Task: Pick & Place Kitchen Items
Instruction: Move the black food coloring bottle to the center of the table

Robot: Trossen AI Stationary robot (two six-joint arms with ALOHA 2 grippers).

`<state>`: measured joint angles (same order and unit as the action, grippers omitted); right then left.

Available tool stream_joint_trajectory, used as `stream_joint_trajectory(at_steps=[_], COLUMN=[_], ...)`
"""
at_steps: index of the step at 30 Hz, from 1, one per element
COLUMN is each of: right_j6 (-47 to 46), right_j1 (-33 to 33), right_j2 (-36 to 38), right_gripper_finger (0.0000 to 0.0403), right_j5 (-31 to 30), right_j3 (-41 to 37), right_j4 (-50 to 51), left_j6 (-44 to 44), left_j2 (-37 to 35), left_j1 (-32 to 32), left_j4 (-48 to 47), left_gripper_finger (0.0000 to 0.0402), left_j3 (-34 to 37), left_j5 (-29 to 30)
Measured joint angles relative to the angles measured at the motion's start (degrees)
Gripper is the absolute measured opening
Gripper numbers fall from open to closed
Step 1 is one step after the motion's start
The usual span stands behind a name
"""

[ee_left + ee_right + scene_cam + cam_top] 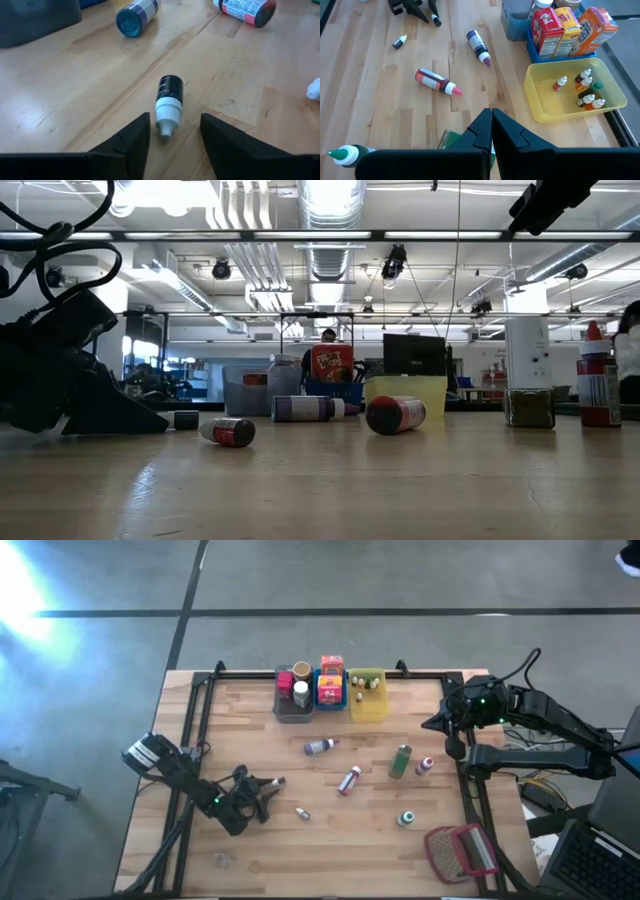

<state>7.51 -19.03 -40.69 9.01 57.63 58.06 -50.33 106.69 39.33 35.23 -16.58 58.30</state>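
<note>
While low over the wood, well off from the yellow bin (368, 712) on the left arm's side, pictured with the left claw (175, 119) part open and holding nothing. Seen straight ahead of its fingers (131, 140): a black dropper (169, 100) lying flat, white cap toward the claw and just inside the gap, dark body pointing away, roughly toward the bin. Touching neither finger, as far as can be told. Lined up, then, with the dropper's long axis running along the claw's reach rather than across it. Likely to mean a pinch on the narrow cap or neck, unless pushed a little farther forward over the body first. Worth watching for a roll or a sideways slip, as with any round thing squeezed near its end. Much nearer to this dropper than the right claw (491, 114), shut on nothing and hanging near the bin on the side away from the dropper, close by a green bottle (401, 760). Lying a little farther from the bin than the dropper, and apart from the claw: a second dropper (300, 812). Strewn between dropper and bin, all on their sides: a purple-capped bottle (320, 746) and a red bottle (349, 780). Already inside the bin: several more droppers (582, 90).
</note>
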Motion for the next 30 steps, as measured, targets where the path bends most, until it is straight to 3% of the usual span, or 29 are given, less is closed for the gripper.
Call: stream_joint_trajectory(at_steps=[4, 13, 30], right_j6=[0.0, 0.0, 0.0], right_j1=[0.0, 0.0, 0.0], right_j2=[0.0, 0.0, 0.0], right_gripper_finger=[0.0008, 0.0008, 0.0008], right_j5=[0.0, 0.0, 0.0], right_j3=[0.0, 0.0, 0.0], right_j4=[0.0, 0.0, 0.0], left_j6=[4.0, 3.6, 0.5], left_j2=[0.0, 0.0, 0.0], left_j1=[-0.2, -0.5, -1.3], left_j4=[1.2, 1.3, 1.0], left_gripper_finger=[0.015, 0.0111, 0.0108], left_j3=[-0.3, -0.3, -0.1], left_j5=[-0.2, -0.2, 1.1])
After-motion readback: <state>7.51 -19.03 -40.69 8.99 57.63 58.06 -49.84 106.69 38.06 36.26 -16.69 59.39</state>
